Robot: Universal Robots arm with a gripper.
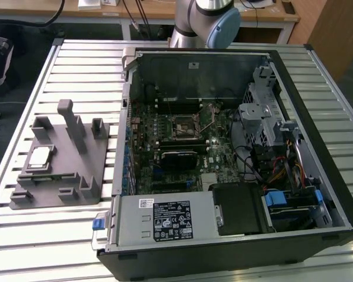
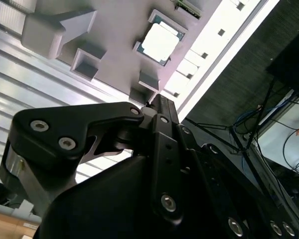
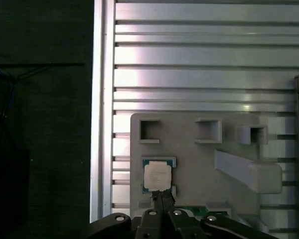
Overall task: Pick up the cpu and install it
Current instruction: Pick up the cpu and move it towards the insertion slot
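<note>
We saw the cpu [image 1: 40, 157] as a small flat square with a pale silver metal top and a thin dark rim. In both wrist views [image 3: 157, 175] [image 2: 159, 42] the top caught the light and looked almost white. It lay flat in a square pocket of the grey tray [image 1: 91, 170], close to the tray edge that faced the table's edge on the exterior view's left.

The tray [image 3: 189, 149] rested on the slatted metal table [image 1: 76, 64], well apart from that table edge's corners, and carried several upright blocks [image 1: 70, 120] and open square pockets. A strip of green circuit board [image 3: 194, 212] sat in the tray just beside the cpu's pocket.

The gripper [image 3: 162, 195] was over the tray with its fingers pressed together on nothing. In the first wrist view its tips lined up with the cpu's edge, though we could not tell how high above it they were. In the second wrist view the gripper [image 2: 150, 104] pointed toward the tray [image 2: 114, 35].

Beside the tray, the open computer case [image 1: 317, 117] lay on its side across the middle of the table. Inside it were the motherboard [image 1: 147, 129] with its socket [image 1: 185, 126], a silver power supply [image 1: 165, 217] along the near wall, and bundled cables [image 1: 276, 173] at the exterior view's right. The arm [image 1: 206, 17] stood at the table's far edge.
</note>
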